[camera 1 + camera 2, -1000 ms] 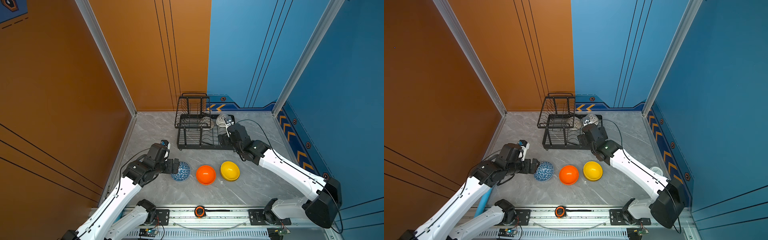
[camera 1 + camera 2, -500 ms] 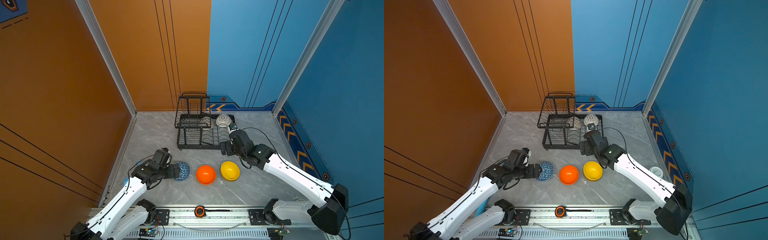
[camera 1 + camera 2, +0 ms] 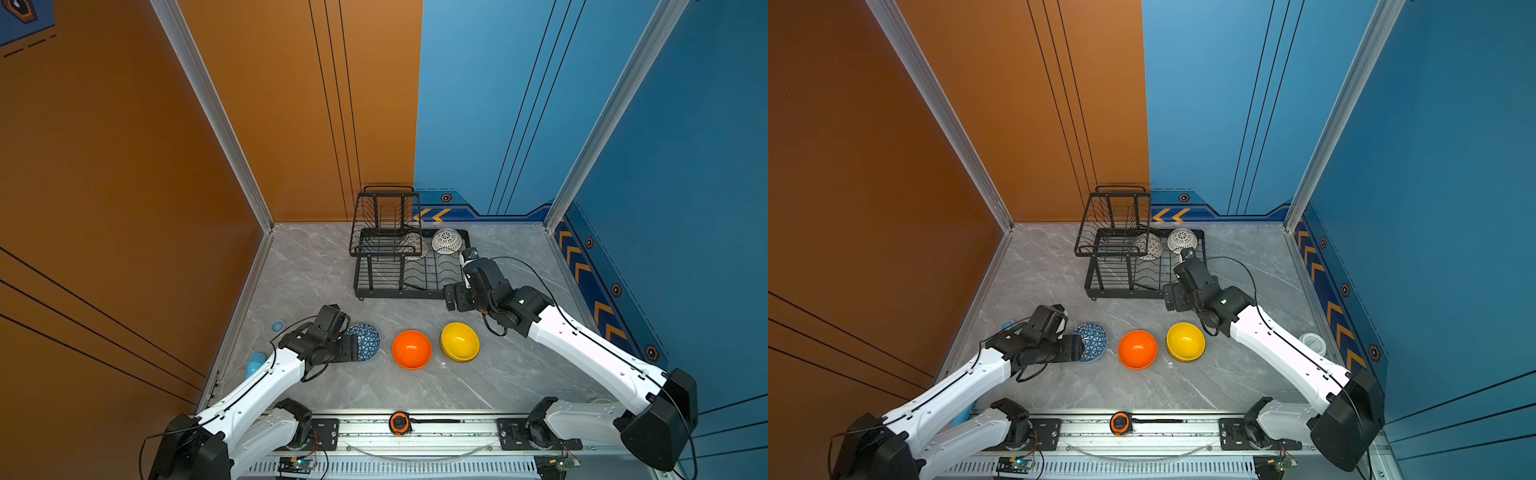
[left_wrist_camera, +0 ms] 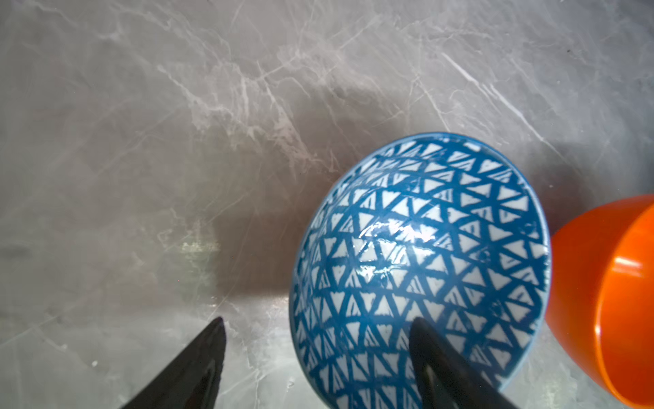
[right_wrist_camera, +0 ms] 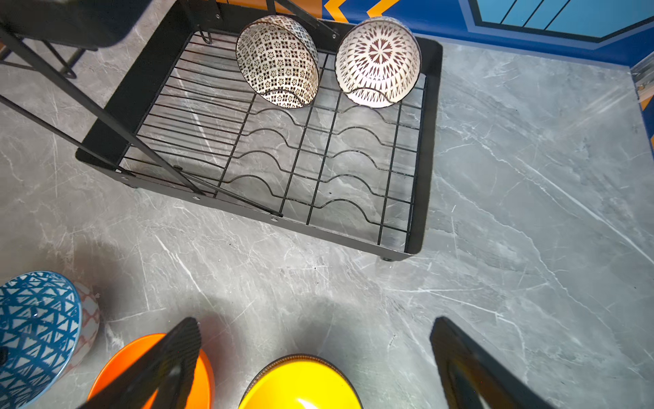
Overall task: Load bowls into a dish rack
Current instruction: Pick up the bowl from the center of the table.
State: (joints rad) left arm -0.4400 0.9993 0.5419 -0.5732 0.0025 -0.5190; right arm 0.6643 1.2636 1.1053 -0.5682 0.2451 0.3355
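Black wire dish rack [image 3: 395, 296]: centre of both top views, near the back wall; rigid, lower tray slots mostly free.
Right gripper [image 5: 315, 319]: jaws spread wide, empty, hanging between the rack and the yellow bowl.
Left gripper [image 4: 317, 320]: jaws apart, straddling the blue bowl's rim, one finger inside and one outside; no clamp visible.
Yellow bowl [image 3: 459, 341]: lower centre, on the table; likely light and slick, best pinched at the rim.
Orange bowl [image 3: 411, 349]: just beside the yellow one; close to the blue bowl, so it crowds a lift.
Blue-white triangle bowl [image 4: 424, 255]: lower centre, leftmost of the three, tilted; glazed, probably brittle, so pinch the wall gently.
Checker-patterned bowl [image 5: 279, 60], starburst-patterned bowl [image 5: 378, 60]: on edge in the rack's far slots.
Tape measure [image 3: 400, 423]: bottom centre, on the rail, clear of the work.
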